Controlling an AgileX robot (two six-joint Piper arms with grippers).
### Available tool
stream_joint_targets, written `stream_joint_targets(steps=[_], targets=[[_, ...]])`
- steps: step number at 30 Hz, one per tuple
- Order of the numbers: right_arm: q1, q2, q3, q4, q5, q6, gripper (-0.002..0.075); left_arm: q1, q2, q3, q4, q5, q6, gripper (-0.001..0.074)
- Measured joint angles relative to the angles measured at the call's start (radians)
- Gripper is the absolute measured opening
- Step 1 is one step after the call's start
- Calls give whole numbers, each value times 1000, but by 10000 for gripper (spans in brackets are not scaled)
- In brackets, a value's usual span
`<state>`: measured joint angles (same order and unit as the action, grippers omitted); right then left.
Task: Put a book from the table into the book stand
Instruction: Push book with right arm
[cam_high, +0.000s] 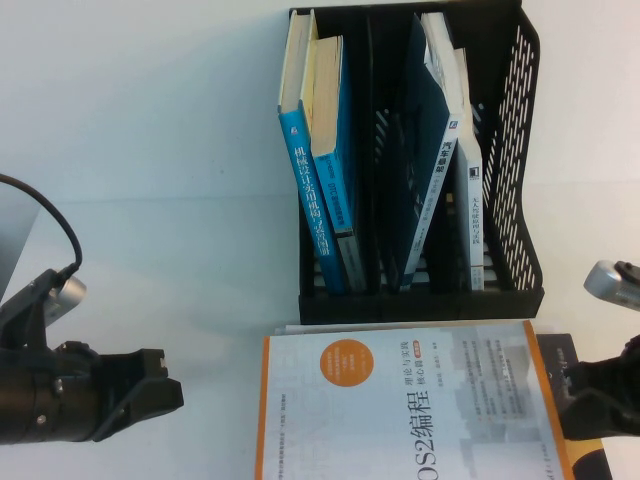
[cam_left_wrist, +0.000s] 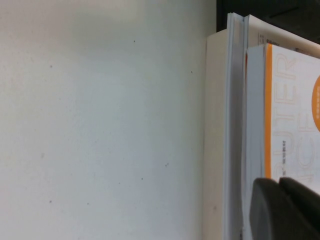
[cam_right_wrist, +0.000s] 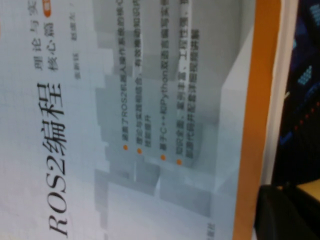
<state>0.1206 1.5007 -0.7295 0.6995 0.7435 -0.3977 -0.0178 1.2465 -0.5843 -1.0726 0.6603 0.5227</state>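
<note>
A white book with an orange border and "ROS2" on its cover (cam_high: 400, 410) lies flat on a stack at the table's near edge, just in front of the black mesh book stand (cam_high: 525, 150). My left gripper (cam_high: 158, 388) is shut and empty, low over the table to the left of the book. In the left wrist view its tips (cam_left_wrist: 281, 187) sit at the stack's edge (cam_left_wrist: 295, 100). My right gripper (cam_high: 578, 388) is shut and empty at the book's right edge. It shows in the right wrist view (cam_right_wrist: 282, 195) beside the cover (cam_right_wrist: 150, 100).
The stand holds several upright books: blue ones (cam_high: 325, 150) in the left slot, dark blue and white ones (cam_high: 440, 150) leaning in the right slots. The middle slot (cam_high: 380, 150) looks open. A dark book (cam_high: 560, 352) lies under the white one. Bare white table (cam_high: 150, 200) lies to the left.
</note>
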Motion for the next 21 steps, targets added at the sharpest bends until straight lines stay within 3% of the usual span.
stream_joint_targets(steps=[9, 21], targets=[[84, 0, 0, 32, -45, -25, -3, 0, 0, 0, 0, 0, 7, -2], [95, 72, -8, -3, -80, 18, -3, 0, 0, 0, 0, 0, 11, -2]])
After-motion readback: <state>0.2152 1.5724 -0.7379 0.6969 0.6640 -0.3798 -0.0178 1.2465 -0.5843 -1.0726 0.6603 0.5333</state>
